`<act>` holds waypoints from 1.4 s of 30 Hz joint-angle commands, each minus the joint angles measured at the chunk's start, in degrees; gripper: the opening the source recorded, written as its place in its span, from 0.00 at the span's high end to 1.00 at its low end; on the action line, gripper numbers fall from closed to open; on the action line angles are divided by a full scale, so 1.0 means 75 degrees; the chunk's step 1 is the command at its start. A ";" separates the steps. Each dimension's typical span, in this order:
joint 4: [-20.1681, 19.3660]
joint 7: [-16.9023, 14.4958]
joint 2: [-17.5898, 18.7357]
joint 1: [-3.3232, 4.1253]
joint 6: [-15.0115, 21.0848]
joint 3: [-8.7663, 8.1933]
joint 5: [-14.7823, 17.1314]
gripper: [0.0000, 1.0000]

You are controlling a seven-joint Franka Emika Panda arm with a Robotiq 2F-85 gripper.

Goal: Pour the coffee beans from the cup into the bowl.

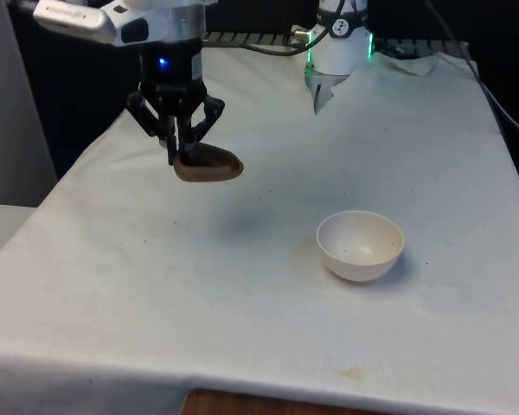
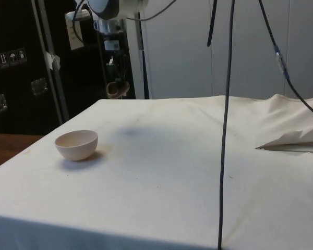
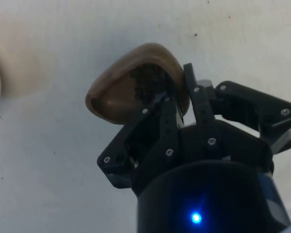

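A brown cup (image 1: 208, 164) hangs in the air above the table, held by its rim in my gripper (image 1: 181, 149), which is shut on it. The wrist view shows dark coffee beans (image 3: 146, 81) inside the cup (image 3: 136, 85), with one finger inside the rim and one outside, my gripper (image 3: 178, 90) clamped on the wall. In the side view the cup (image 2: 117, 89) floats well above the cloth. A white bowl (image 1: 361, 245) stands on the cloth towards the front view's right, apart from the cup; the side view has the bowl (image 2: 76, 144) near the table's edge.
The white cloth (image 1: 242, 285) covers the whole table and is bunched into folds at the far end (image 1: 324, 91). A black cable (image 2: 227, 125) hangs down across the side view. A faint brownish stain (image 1: 307, 259) marks the cloth beside the bowl.
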 commanded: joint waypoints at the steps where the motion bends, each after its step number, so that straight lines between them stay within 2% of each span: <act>1: -0.0031 0.0130 -0.0061 0.0099 -0.0015 -0.0046 -0.0153 1.00; 2: -0.0038 0.0168 -0.0084 0.0107 -0.0023 -0.0031 -0.0206 1.00; 3: 0.0000 0.0092 -0.0046 0.0031 -0.0015 0.0023 -0.0122 1.00; 4: -0.0038 0.0214 -0.0099 0.0130 -0.0015 -0.0023 -0.0267 1.00; 12: -0.0053 0.0611 -0.0168 0.0290 0.0015 0.0076 -0.0756 1.00; 13: 0.0000 0.0542 -0.0115 0.0206 -0.0015 0.0138 -0.0695 1.00; 14: 0.0000 0.0604 -0.0130 0.0222 -0.0015 0.0160 -0.0756 1.00; 15: -0.0053 0.0718 -0.0199 0.0313 0.0015 0.0115 -0.0879 1.00; 17: -0.0046 0.0879 -0.0252 0.0359 -0.0023 0.0153 -0.1062 1.00; 22: 0.0031 0.1108 -0.0359 0.0390 -0.0153 0.0244 -0.1367 1.00; 23: 0.0015 0.1070 -0.0344 0.0344 -0.0076 0.0283 -0.1329 1.00; 24: 0.0046 0.1131 -0.0367 0.0397 -0.0168 0.0252 -0.1398 1.00; 31: 0.0160 0.1459 -0.0374 0.0481 -0.0306 0.0328 -0.1833 1.00; 32: 0.0168 0.1520 -0.0374 0.0481 -0.0321 0.0351 -0.1910 1.00; 33: 0.0183 0.1497 -0.0367 0.0405 -0.0290 0.0435 -0.1902 1.00; 34: 0.0199 0.1658 -0.0367 0.0497 -0.0359 0.0413 -0.2078 1.00; 40: 0.0237 0.2086 -0.0390 0.0519 -0.0413 0.0657 -0.2574 1.00; 41: 0.0229 0.2040 -0.0367 0.0458 -0.0336 0.0688 -0.2529 1.00; 42: 0.0237 0.2131 -0.0397 0.0519 -0.0420 0.0695 -0.2613 1.00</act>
